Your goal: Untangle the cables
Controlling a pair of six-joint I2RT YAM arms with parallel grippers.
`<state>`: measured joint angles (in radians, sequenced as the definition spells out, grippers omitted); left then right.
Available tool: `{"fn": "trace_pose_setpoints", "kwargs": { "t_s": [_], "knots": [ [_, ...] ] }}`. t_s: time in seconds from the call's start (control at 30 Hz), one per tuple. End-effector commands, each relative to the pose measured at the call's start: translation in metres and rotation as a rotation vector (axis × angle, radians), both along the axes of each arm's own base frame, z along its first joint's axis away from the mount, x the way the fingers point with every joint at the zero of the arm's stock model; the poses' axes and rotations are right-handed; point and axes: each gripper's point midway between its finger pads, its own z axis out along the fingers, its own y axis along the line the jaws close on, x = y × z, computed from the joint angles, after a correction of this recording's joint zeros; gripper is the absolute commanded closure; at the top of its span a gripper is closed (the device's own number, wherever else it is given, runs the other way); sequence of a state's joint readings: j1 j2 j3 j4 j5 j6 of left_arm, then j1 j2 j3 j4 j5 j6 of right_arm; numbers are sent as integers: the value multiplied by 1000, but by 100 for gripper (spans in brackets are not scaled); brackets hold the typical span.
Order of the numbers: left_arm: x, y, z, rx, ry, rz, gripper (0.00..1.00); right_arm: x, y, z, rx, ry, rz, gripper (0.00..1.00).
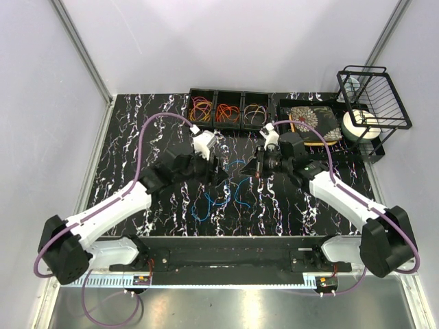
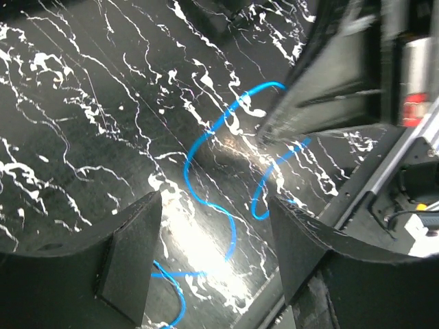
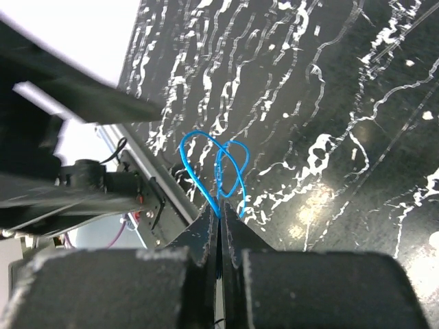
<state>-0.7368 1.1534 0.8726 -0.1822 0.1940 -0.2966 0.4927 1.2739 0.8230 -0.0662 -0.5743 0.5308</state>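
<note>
Two arms reach over the black marbled counter [image 1: 137, 137] and meet near its middle.

1. Left tool [image 2: 216, 240]: the jaws stand wide apart and grip nothing. It hangs above loose blue cables [image 2: 189, 164] that lie in curves on the counter, directly below the gap between the fingers.
2. Right tool [image 3: 219, 214]: the jaws are pressed fully together, pinching a blue cable [image 3: 218, 171] at the fingertips. The cable's loops stand out beyond the tips, clear of the counter surface.
3. In the top view, the two tools face each other just apart, with further blue strands spread on the counter between and in front of them.
4. A black three-compartment tray [image 1: 241, 96] sits at the far edge of the counter. Each compartment holds a bundle of orange, red and yellow cables [image 1: 228, 112].
</note>
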Motion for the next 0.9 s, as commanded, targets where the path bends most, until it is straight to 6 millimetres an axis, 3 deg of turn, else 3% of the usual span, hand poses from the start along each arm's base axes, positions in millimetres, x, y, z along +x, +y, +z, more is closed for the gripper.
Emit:
{"fn": "trace_pose_setpoints", "kwargs": {
  "t_s": [0.0,0.2,0.27,0.33,0.43,0.47,0.63,0.67,0.7,0.73,0.77,0.8,0.87],
  "knots": [
    [20,-15,12,-15,-95,-25,34,-7,6,37,52,-81,72,100],
    [39,-25,-8,26,-74,-3,39,-8,7,36,50,-75,86,100],
    [46,-26,-13,31,-80,15,44,-8,7,34,48,-71,87,100],
    [47,-28,-17,22,-71,16,53,-9,6,32,46,-67,86,100],
    [47,-38,-7,-30,-90,-7,82,-10,6,30,43,-66,89,100],
    [48,-39,-4,-33,-93,-7,96,-11,5,30,43,-65,87,100],
    [58,-35,13,-14,-130,29,100,-11,4,27,36,-65,77,97],
    [60,-27,9,26,-117,58,100,-10,2,26,27,-69,66,88],
    [65,-26,20,39,-143,74,100,-4,-3,19,-7,-62,17,50],
    [68,-21,26,59,-153,97,100,1,-7,15,-32,-65,-20,35],
    [75,-8,24,121,-152,163,100,6,-13,10,-63,-60,-64,24],
    [84,-5,46,125,-196,196,100,17,-25,-1,-125,-53,-149,18],
    [97,10,55,189,-215,278,100,23,-33,-14,-172,-33,-210,16]
  ]
}}
